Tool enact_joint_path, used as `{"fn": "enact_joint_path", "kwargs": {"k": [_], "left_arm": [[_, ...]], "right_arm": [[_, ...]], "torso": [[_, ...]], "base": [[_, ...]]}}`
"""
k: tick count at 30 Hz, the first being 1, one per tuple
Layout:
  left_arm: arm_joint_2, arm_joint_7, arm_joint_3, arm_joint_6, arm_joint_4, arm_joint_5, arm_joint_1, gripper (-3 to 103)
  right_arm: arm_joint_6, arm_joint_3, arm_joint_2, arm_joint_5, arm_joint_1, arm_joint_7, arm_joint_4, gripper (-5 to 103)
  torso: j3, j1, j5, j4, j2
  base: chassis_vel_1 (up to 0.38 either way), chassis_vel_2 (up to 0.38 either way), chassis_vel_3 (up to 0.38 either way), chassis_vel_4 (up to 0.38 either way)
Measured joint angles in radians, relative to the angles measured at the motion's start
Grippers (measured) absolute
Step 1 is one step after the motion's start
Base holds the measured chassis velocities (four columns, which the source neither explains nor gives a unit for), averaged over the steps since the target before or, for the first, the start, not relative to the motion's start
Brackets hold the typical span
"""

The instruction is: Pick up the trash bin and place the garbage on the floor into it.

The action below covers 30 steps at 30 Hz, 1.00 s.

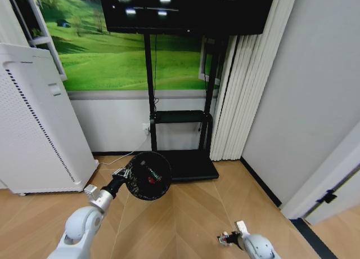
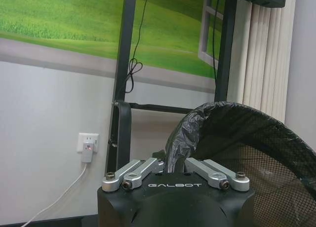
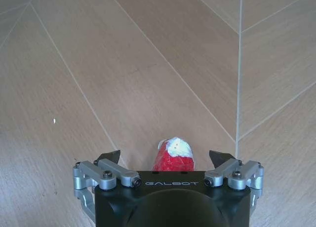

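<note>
1. The left gripper [image 1: 125, 176] is clamped on the rim of the trash bin [image 1: 148, 175], holding it off the floor [image 1: 191, 214] and tipped so its mouth faces the head camera. A red piece and something green lie inside.
2. The right gripper [image 3: 166, 160] hangs low over the floor with its fingers [image 3: 109, 156] spread apart. A red-and-white piece of garbage [image 3: 173, 155] sits between them, not yet squeezed.
3. To do this step well, the fingers should probably drop until they straddle the widest part of the piece, then close squarely. A high grip could slide off the rounded top.
4. The bin would then need its mouth turned upward and brought near.
5. The only readable writing is "GALBOT", printed on both gripper bodies.
</note>
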Motion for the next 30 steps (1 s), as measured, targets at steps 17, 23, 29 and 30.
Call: {"fn": "enact_joint_path", "kwargs": {"k": [17,23,29,30], "left_arm": [[0.003,-0.008,0.005,0.006,0.001,0.004,-0.011,7],[0.005,-0.009,0.005,0.007,0.003,0.002,-0.016,7],[0.003,-0.009,0.006,0.007,0.006,0.001,-0.018,7],[0.002,-0.01,0.006,0.007,0.007,0.002,-0.018,7]], "right_arm": [[0.038,0.0,0.013,-0.038,0.021,-0.029,-0.051,40],[0.05,0.002,0.014,-0.045,0.022,-0.028,-0.057,23],[0.069,0.009,0.023,-0.055,0.021,-0.022,-0.06,20],[0.072,0.014,0.027,-0.055,0.02,-0.018,-0.056,20]], "torso": [[0.0,0.0,0.0,0.0,0.0],[0.0,0.0,-0.0001,0.0,0.0],[0.0,0.0,0.0001,0.0,0.0],[0.0,0.0,0.0002,-0.0001,0.0]], "base": [[0.0,0.0,0.0,0.0],[0.0,0.0,0.0,0.0],[0.0,0.0,0.0,0.0],[0.0,0.0,0.0,0.0]]}}
